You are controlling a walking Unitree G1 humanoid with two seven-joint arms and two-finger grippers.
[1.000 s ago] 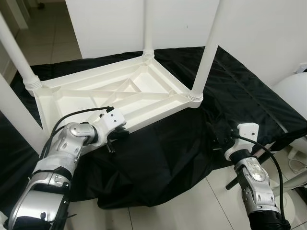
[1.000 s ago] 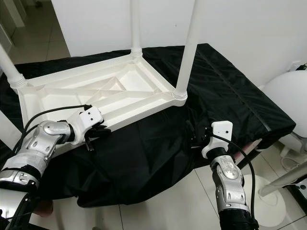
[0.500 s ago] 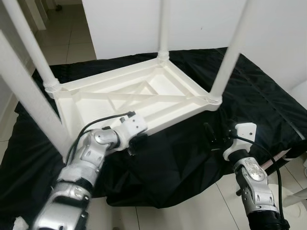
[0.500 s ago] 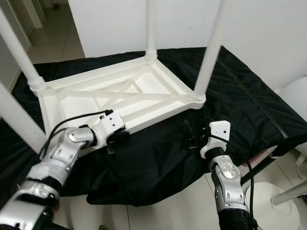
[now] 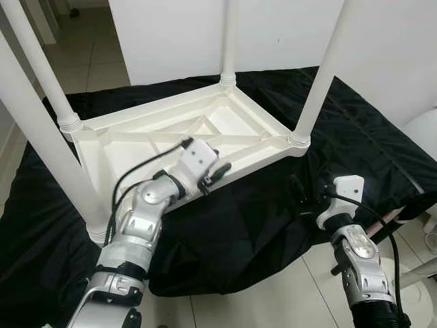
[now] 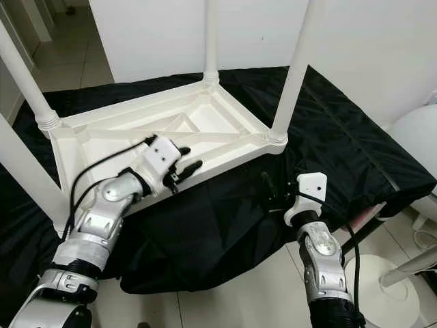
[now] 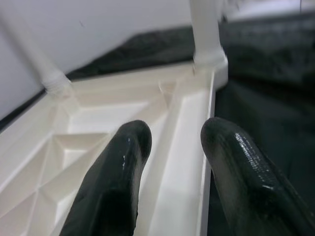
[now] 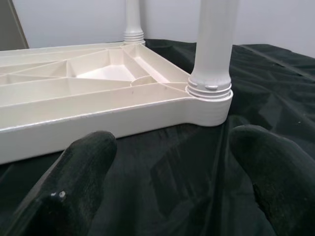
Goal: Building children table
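A white plastic children's table (image 5: 259,147) lies upside down on a black cloth (image 5: 369,130), its ribbed underside facing up. Its legs stand upright at the corners, among them the near right leg (image 5: 321,68) and the near left leg (image 5: 48,157). My left gripper (image 5: 217,171) hovers open over the table's near rim; in the left wrist view that rim (image 7: 182,147) runs between the two black fingers (image 7: 118,167). My right gripper (image 5: 300,191) is open low over the cloth, facing the near right leg's base (image 8: 209,98) and apart from it.
A white wall (image 5: 171,34) stands just behind the cloth-covered surface. A rounded white object (image 6: 416,137) sits at the far right. Tiled floor (image 5: 273,301) shows in front, beyond the cloth's hanging edge.
My left gripper has lifted from in front of the table's near rim to above it. The head camera has shifted. The right gripper has hardly moved.
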